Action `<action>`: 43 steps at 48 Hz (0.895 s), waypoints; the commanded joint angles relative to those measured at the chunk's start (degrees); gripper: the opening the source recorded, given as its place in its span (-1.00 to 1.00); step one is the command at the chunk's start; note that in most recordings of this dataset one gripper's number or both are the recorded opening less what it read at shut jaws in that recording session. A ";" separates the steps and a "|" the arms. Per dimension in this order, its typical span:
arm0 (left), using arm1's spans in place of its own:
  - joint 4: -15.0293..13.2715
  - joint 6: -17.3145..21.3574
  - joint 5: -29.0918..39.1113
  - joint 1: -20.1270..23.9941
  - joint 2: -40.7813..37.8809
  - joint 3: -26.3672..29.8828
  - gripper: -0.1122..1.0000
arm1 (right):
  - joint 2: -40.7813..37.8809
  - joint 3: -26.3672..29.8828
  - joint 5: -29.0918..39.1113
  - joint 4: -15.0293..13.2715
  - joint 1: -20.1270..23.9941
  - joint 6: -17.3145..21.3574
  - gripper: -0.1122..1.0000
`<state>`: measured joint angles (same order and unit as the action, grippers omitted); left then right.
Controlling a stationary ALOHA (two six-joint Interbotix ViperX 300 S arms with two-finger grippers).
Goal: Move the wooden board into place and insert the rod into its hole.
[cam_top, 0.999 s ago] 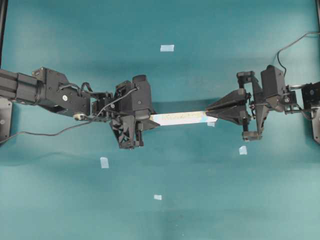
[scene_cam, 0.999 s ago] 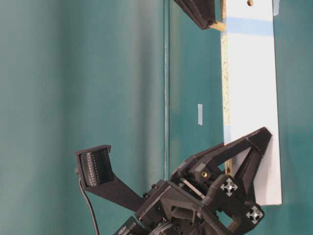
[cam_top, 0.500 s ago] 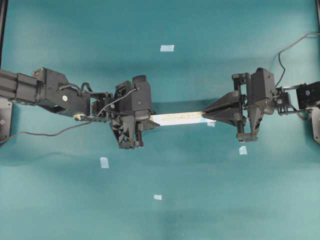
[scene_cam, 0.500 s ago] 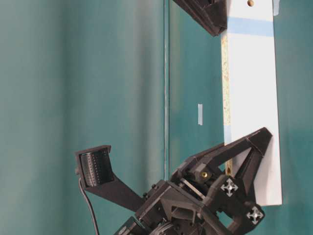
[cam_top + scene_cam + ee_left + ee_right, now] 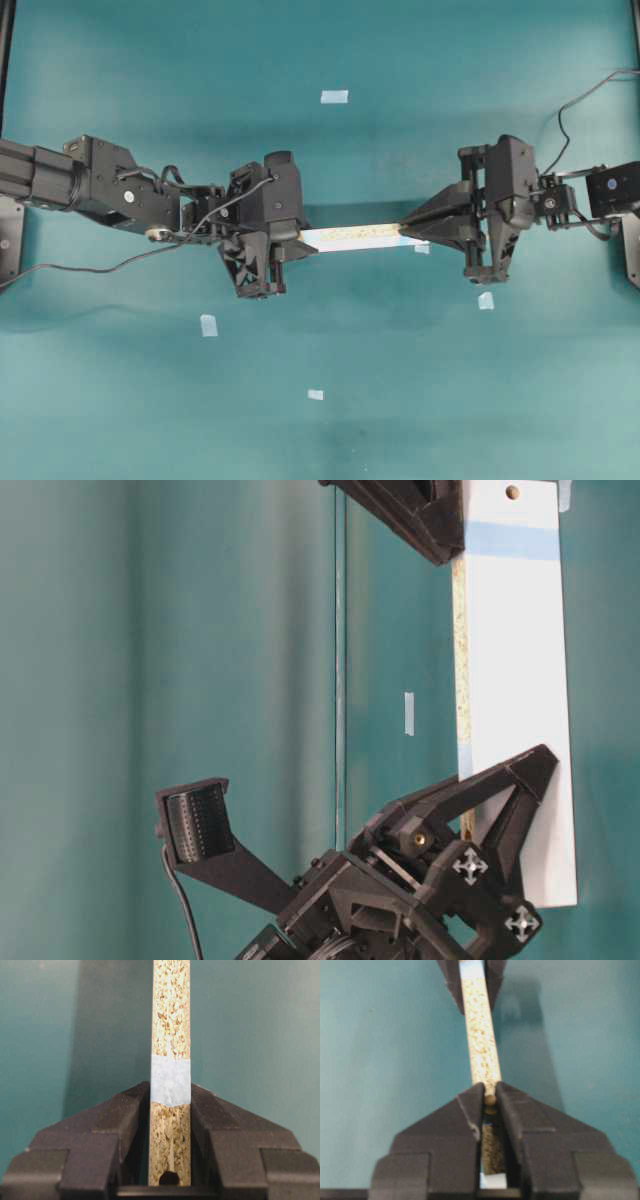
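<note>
Between my right gripper's (image 5: pixel 490 1097) closed fingertips (image 5: pixel 470 1102) I pinch the rod (image 5: pixel 490 1100), a small tan stub sitting right over the speckled top edge of the wooden board (image 5: pixel 480 1035). That board stands on its long edge and runs away from me toward my left gripper (image 5: pixel 170 1110), which is clamped on its far end, one finger pressed against each whitish face. Beyond, pale-blue tape squares (image 5: pixel 334 97) lie scattered on the teal table (image 5: pixel 450 400).
</note>
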<state>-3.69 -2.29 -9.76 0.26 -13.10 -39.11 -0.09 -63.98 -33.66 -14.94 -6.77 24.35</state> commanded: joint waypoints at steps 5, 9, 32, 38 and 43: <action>-0.09 -0.44 -0.35 -0.35 0.97 0.79 -0.41 | 0.53 1.32 3.60 -0.18 1.32 0.18 -0.64; -0.09 -0.44 -0.35 -0.35 0.97 0.79 -0.41 | 0.97 1.23 3.96 -0.18 1.32 0.18 -0.63; -0.09 -0.44 -0.35 -0.88 0.97 0.97 -0.41 | 6.24 1.58 5.80 -0.18 1.32 -0.18 0.48; -0.09 -0.44 -0.35 -0.88 0.97 0.97 -0.41 | 9.76 2.37 8.70 -0.26 1.41 -0.44 0.48; -0.09 -0.44 -0.35 -0.97 0.97 0.97 -0.41 | 12.66 3.25 11.78 -0.35 1.41 -0.62 0.48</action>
<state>-3.69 -2.29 -9.84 0.09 -13.10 -39.02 9.76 -62.14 -23.38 -15.21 -5.54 23.73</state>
